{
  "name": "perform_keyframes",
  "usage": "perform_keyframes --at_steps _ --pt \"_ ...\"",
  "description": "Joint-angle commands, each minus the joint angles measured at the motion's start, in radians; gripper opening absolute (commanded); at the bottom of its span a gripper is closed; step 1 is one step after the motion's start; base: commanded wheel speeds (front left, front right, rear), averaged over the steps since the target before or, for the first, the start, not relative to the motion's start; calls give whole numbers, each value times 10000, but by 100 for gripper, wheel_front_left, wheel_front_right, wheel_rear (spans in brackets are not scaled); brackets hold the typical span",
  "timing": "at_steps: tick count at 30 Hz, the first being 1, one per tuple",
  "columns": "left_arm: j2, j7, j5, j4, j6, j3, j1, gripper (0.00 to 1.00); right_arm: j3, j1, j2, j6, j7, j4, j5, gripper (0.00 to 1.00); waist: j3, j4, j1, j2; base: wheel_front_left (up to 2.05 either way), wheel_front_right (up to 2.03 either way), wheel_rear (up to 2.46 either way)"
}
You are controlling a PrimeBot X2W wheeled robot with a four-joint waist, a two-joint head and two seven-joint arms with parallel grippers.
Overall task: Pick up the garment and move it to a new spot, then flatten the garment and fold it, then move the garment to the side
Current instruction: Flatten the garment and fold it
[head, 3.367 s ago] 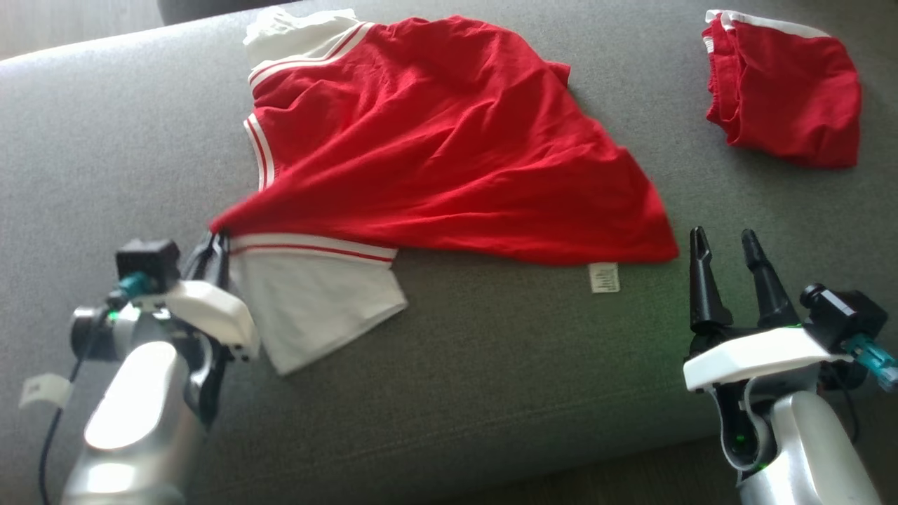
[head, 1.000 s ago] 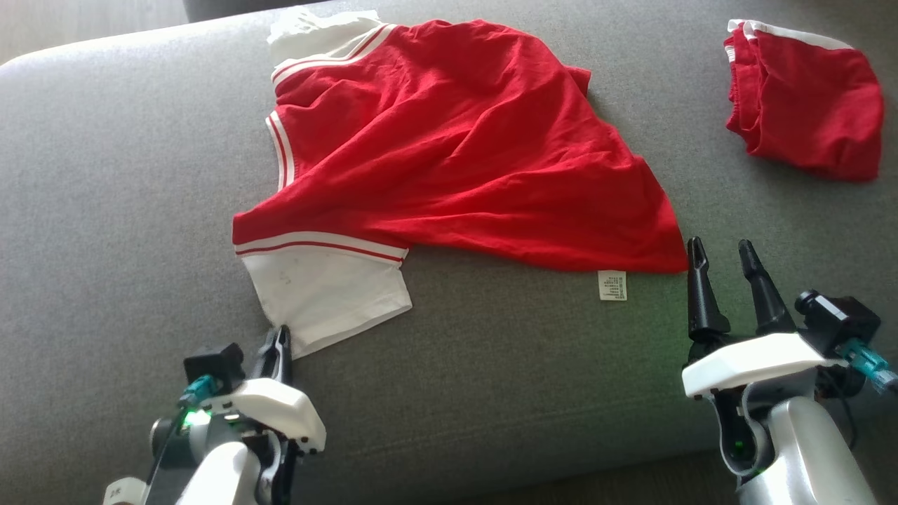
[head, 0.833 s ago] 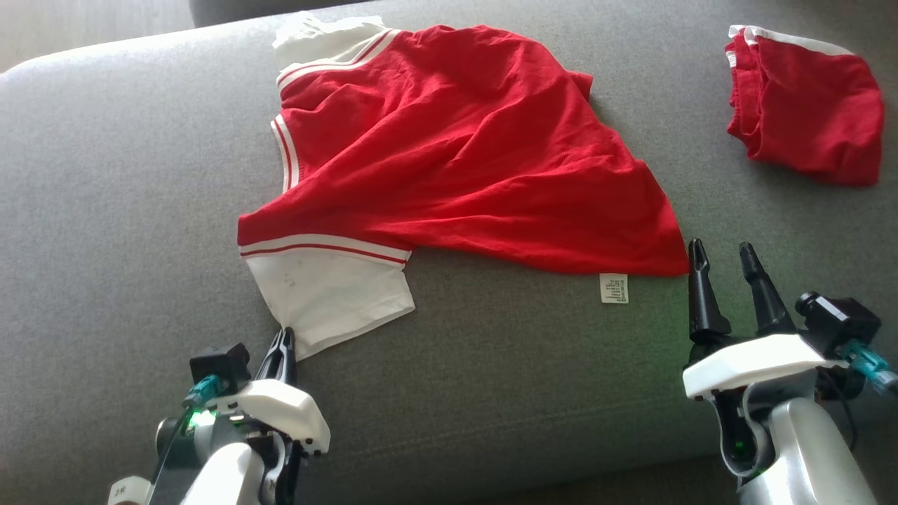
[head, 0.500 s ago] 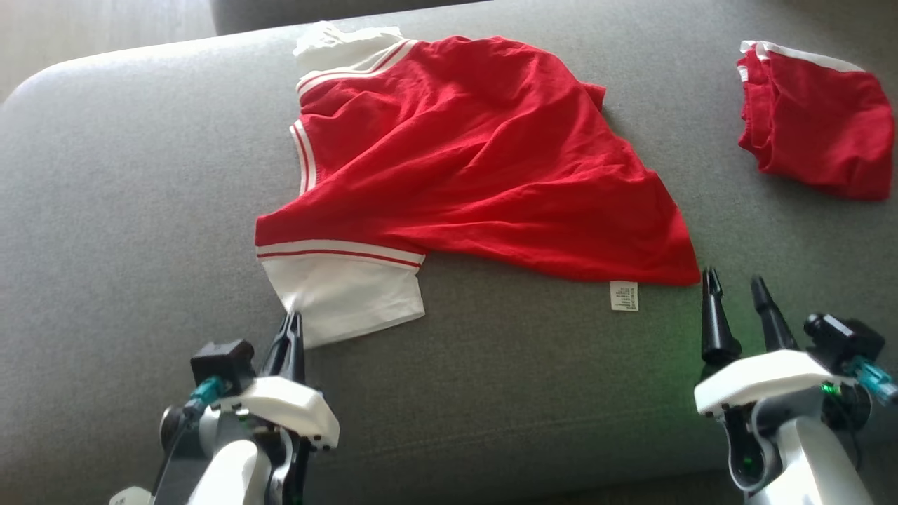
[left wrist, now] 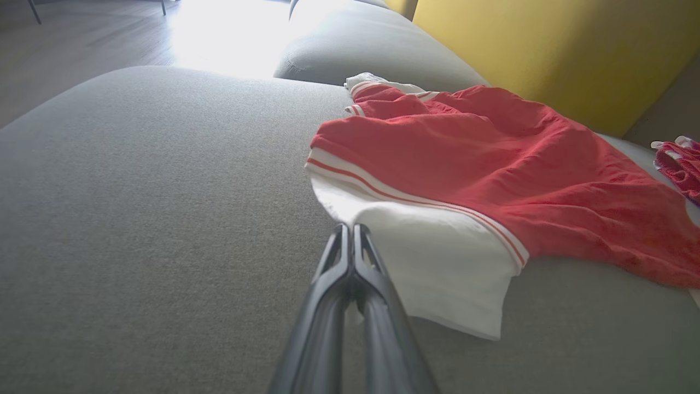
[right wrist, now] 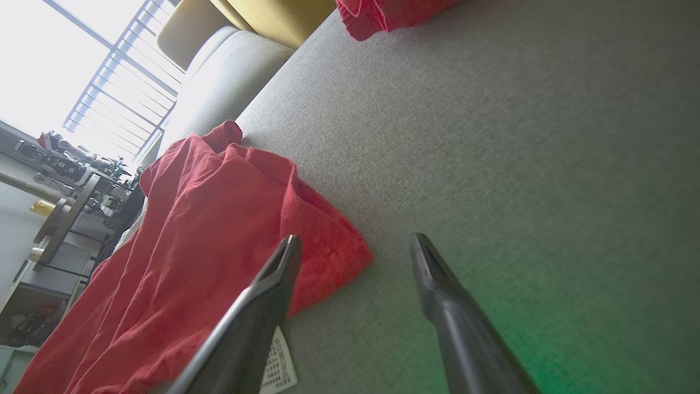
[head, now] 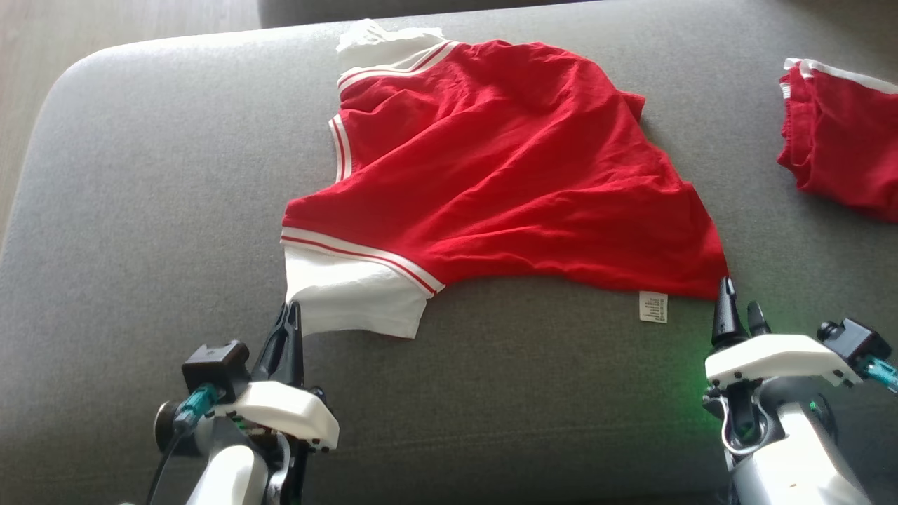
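Your left gripper (head: 291, 308) pinches the shirt (head: 505, 161) by its sleeve (head: 351, 294). Your right gripper (head: 739, 298) is open. The tag (head: 652, 307) has writing too tiny to read.

Grey sofa seat (head: 140, 210) stretching wide, yellow backrest (left wrist: 547, 49) behind, wooden floor (left wrist: 82, 33) beyond, and daylight pouring through the window (right wrist: 82, 71).

Living room at home, seen over a sofa.
Grey upholstered sofa seat (head: 140, 210), yellow back cushion (left wrist: 547, 49), wooden floor (left wrist: 82, 33) beside it, bright barred window (right wrist: 109, 82), cluttered shelf (right wrist: 54, 230) off to one side.
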Motion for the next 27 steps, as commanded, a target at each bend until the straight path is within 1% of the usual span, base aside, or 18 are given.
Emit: perform_keyframes --at_steps 1,6,11,16,17,18,22,27 --pt "78 -51 116 -360 12 270 -183 0 294 -330 -52 -2 -107 -182 93 100 29 45 0 -1 0 0 0" --pt "77 -51 161 -413 -7 292 -173 0 446 -660 -52 -2 -107 333 618 100 108 186 0 -1 0 0 0" --pt "77 -51 171 -413 -26 279 -198 0 1175 -874 -52 -2 -107 854 1540 100 162 273 0 -1 0 0 0" --pt "77 -51 185 -395 -41 264 -239 0 1173 -976 -52 -2 -107 909 1844 100 211 282 0 -1 0 0 0" --pt "77 -51 191 -386 -48 272 -259 0 1210 -992 -52 -2 -107 899 1867 82 219 281 0 -1 0 0 0" --pt "77 -51 203 -363 -61 298 -285 0 1293 -1009 -52 -2 -107 839 1845 0 220 271 0 -1 0 0 0" --pt "77 -51 207 -334 -88 355 -293 0 1295 -929 -52 -2 -107 287 1503 0 206 242 0 -1 0 0 0" --pt "86 -51 53 -449 -242 478 -296 0 1053 -556 -52 -2 -107 -907 661 0 11 262 0 -1 0 0 0"
